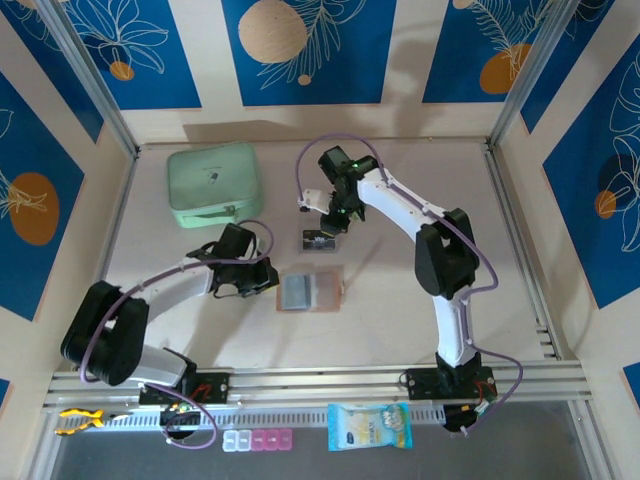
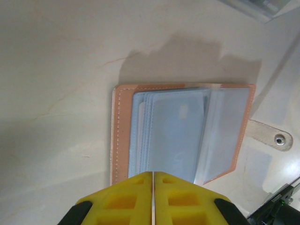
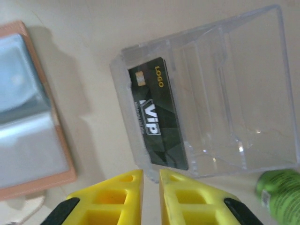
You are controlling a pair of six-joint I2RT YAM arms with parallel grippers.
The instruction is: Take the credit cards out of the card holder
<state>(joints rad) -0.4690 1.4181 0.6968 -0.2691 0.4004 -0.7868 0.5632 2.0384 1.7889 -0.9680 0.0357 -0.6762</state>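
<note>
My left end effector (image 2: 153, 176) sat clenched at the card holder's (image 2: 123, 136) near edge. The right end effector (image 3: 151, 174) hung released, empty. I feared it clipping the clear box (image 3: 243, 93) just ahead, spilling the dark card (image 3: 157, 122).

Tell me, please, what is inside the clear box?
One dark VIP card lies in the clear box; its other slots look empty. The right gripper hides part of its near edge.
</note>
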